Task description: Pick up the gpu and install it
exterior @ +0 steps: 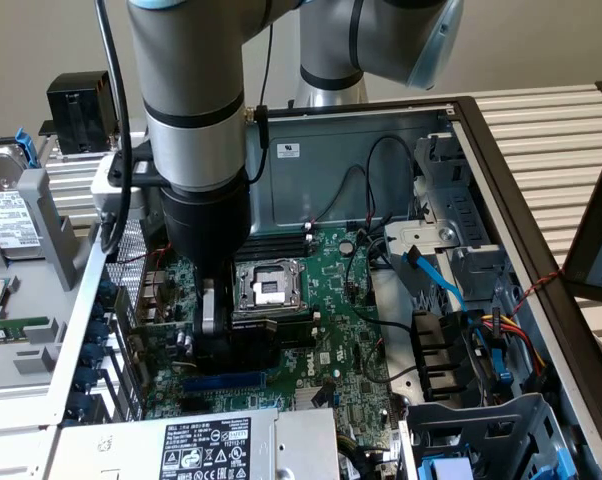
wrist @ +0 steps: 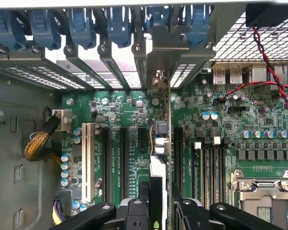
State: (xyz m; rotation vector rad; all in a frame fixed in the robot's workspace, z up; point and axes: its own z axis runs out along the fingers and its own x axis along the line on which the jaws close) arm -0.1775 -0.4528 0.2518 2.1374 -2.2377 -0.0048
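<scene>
Your arm [exterior: 196, 120] is down inside the open computer case [exterior: 501, 190]. The gripper [exterior: 221, 345] sits low over the motherboard [exterior: 331, 330], just to the exterior view's left of the processor socket [exterior: 266, 285].

The jaws are clamped on the graphics card [wrist: 161, 139]. From the wrist you see it edge-on, pinched between the two black fingers [wrist: 134, 213] and standing upright on its long edge. Its silver end bracket [wrist: 164, 52] is up against the rear wall of the case, in line with one of the slot openings under the row of blue latches [wrist: 82, 24].

The card's lower edge runs along the black expansion slots [wrist: 125, 148], with a slot on either side. You cannot tell whether it is pushed home or only resting above the board. A white slot [wrist: 86, 160] lies further off, near a braided yellow cable [wrist: 38, 143]. A red-and-black twisted wire [wrist: 268, 62] crosses the port corner, apart from the card.

In the exterior view, the power supply [exterior: 206, 445] lies at the near edge and a blue cable [exterior: 436, 280] curls on the exterior view's right. A hard drive [exterior: 6, 215] sits outside the case on the exterior view's left, and the slatted bench [exterior: 551, 130] shows beyond the case on the right.
</scene>
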